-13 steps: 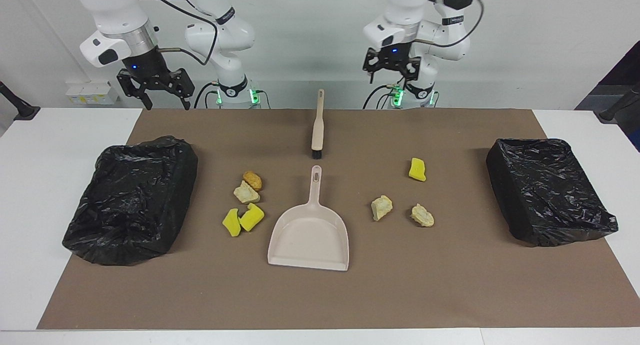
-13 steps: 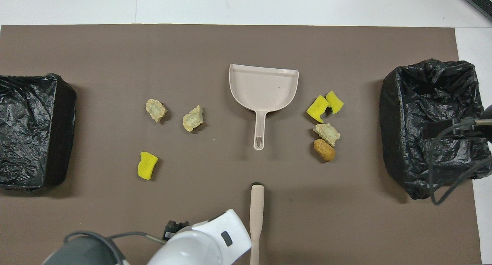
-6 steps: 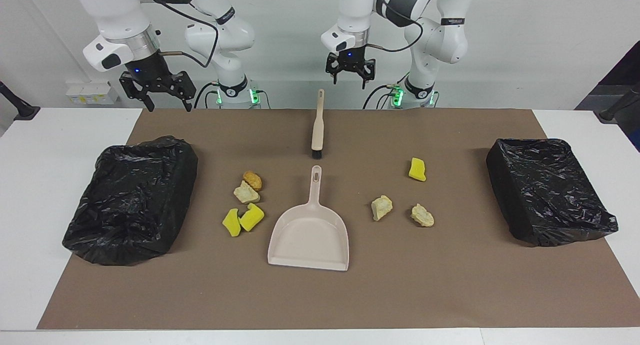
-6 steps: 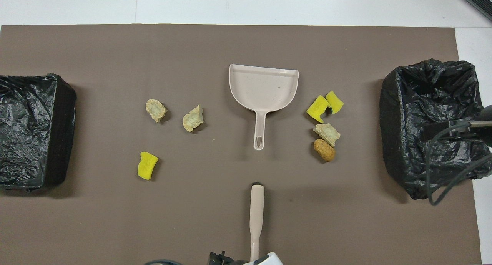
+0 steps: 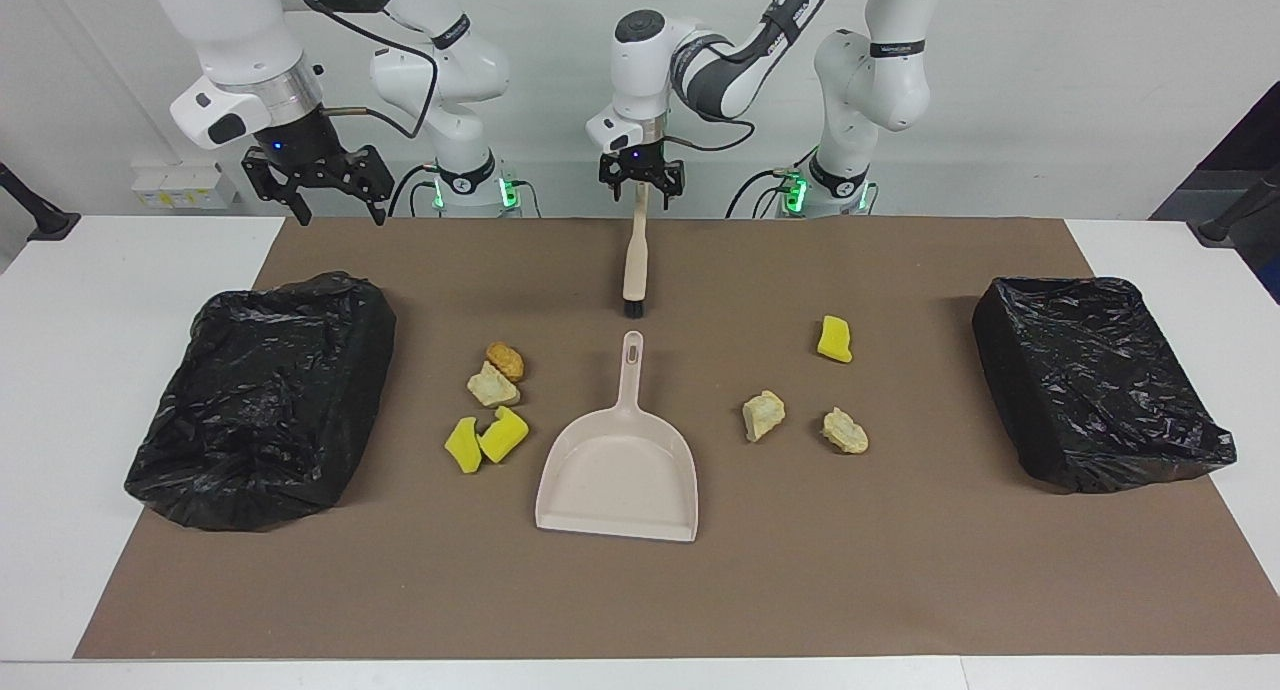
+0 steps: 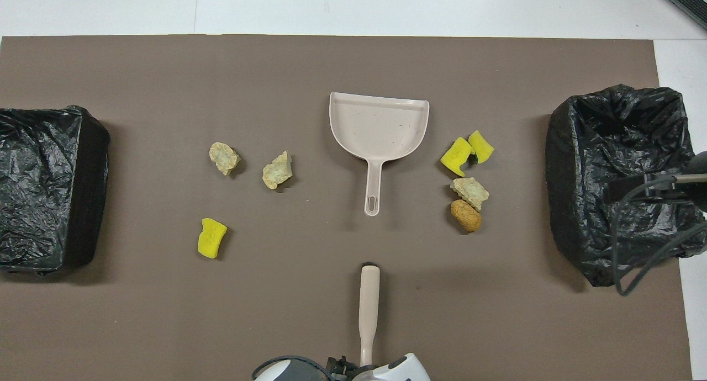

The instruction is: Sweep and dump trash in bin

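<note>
trash (image 5: 486, 406) unswept | left pincer (image 5: 640, 182) (spread) over brush handle (image 5: 637, 232)

Seven small spongy trash chunks (image 5: 497, 383) lie loose on the brown mat (image 5: 900, 570), in two groups flanking the dustpan (image 5: 618, 480). Toward the right arm's end, an orange-brown chunk (image 5: 505, 359) touches a pale beige one just farther from the robots, with two bright yellow pieces (image 5: 486, 440) farther still. Toward the left arm's end lie one yellow chunk (image 5: 834, 339) and, farther from the robots, two beige ones (image 5: 803, 422), well apart.
</note>
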`<act>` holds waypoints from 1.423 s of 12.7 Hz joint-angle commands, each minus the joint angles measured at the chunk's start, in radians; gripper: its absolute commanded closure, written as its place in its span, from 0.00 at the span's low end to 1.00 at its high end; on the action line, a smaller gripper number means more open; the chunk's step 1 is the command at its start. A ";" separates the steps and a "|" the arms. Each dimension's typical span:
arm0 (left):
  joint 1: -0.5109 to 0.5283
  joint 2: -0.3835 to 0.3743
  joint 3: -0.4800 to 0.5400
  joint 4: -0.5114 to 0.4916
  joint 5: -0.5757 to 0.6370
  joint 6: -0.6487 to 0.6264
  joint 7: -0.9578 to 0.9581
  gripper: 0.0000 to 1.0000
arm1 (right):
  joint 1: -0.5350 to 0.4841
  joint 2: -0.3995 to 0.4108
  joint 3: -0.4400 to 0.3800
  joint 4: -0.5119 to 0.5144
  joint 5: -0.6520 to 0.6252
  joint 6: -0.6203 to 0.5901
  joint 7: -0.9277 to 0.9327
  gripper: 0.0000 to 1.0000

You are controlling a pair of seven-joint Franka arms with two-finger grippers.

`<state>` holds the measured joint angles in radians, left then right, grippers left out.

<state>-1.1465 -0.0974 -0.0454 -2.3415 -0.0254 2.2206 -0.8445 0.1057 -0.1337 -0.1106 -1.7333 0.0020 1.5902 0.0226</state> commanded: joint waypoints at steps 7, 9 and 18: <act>-0.048 0.021 0.016 -0.033 -0.040 0.030 -0.045 0.39 | -0.004 -0.020 0.003 -0.023 -0.011 0.004 -0.033 0.00; -0.048 0.022 0.015 -0.035 -0.054 0.025 -0.047 0.48 | -0.004 -0.018 0.003 -0.023 -0.011 0.005 -0.033 0.00; 0.023 -0.007 0.025 0.031 -0.084 -0.136 0.010 1.00 | 0.018 -0.009 0.018 -0.003 -0.016 0.004 0.018 0.00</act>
<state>-1.1677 -0.0749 -0.0281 -2.3403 -0.0979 2.1583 -0.8792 0.1111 -0.1342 -0.1073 -1.7347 0.0020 1.5903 0.0226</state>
